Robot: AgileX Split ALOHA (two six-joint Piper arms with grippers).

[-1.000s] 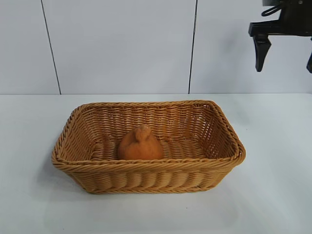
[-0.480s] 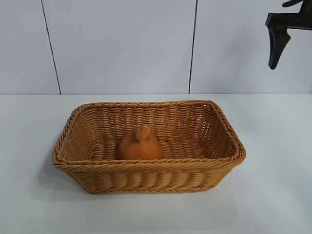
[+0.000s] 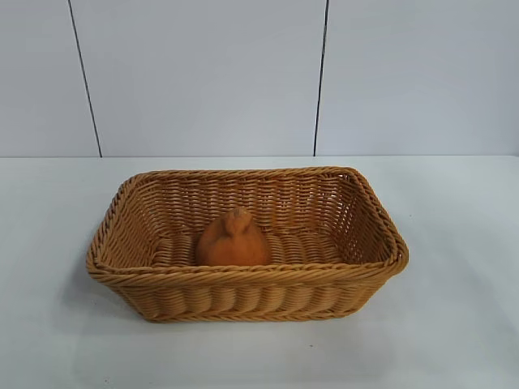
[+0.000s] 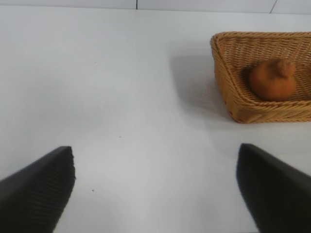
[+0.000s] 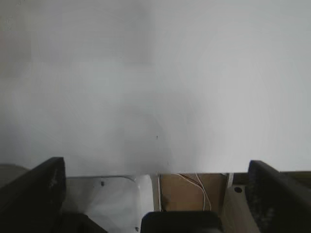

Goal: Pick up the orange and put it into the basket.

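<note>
Tabletop (image 3: 454, 243), white and matte, is seen running back to a pale panelled wall (image 3: 203, 73) split by two thin dark vertical seams. Beyond the table's edge, in the right wrist view, a brown board with thin wires (image 5: 194, 187) and a white moulded part are glimpsed.

Basket (image 3: 243, 284), tan wicker w/ braided rim, is set at centre of the table, its long axis running left-right in the exterior view, flared sides opening upward. Orange (image 3: 233, 241) is seen resting on the basket floor, against the near wall and slightly left of centre, upright, its knobby top pointed up and a little toward the far side. Fruit is roundish, so no clear long axis beyond that vertical bump. Nothing else is held in the basket.

Left gripper (image 4: 155, 189) is held over bare table well to the basket's left, fingers (image 4: 39, 194) spread wide apart, nothing between them; basket corner and orange (image 4: 272, 80) are caught at a distance in its wrist view. Right gripper (image 5: 155, 194) is out of the exterior view; its fingers (image 5: 31, 194) are likewise parted wide and empty, w/ only blank white surface ahead. No object is placed between either gripper and the basket.
</note>
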